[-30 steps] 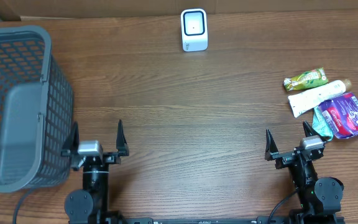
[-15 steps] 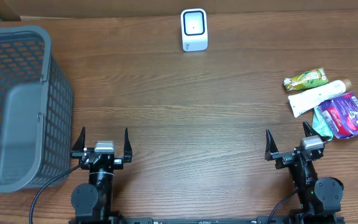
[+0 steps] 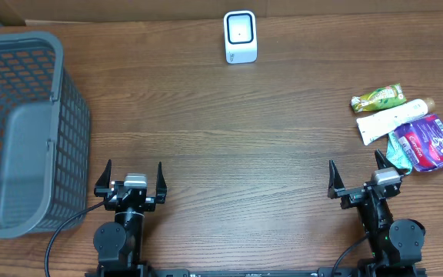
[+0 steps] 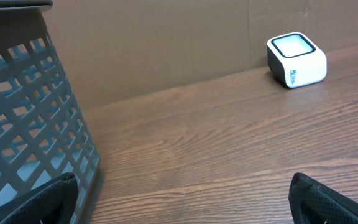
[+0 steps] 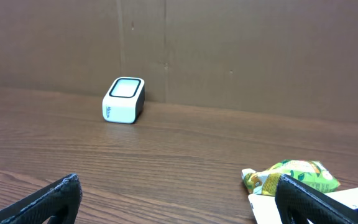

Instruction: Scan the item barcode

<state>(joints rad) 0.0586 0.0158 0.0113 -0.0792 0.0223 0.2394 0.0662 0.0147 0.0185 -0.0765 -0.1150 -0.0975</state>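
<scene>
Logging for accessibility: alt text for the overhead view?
The left claw and right claw sit open and empty at the near edge of the table. A white scanner stands at the far edge, a grey basket at left, packets at right.

Black left gripper (image 3: 134,165) and right gripper (image 3: 354,160), silver-topped, pointed fingers (image 3: 160,174), black cable (image 3: 61,233).

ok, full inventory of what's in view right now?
basket: 1, grey, left end of the table
scanner: 1, white, far centre by the back wall
snack packet: 1, green, right side, farthest of the pile
tube: 1, white with tan cap, just nearer than the snack packet
purple packet: 1, purple, right edge
teal packet: 1, teal, against the purple packet
table: 1, brown wood
left gripper: 1, black, near edge, open, empty
right gripper: 1, black, near edge, open, empty
</scene>
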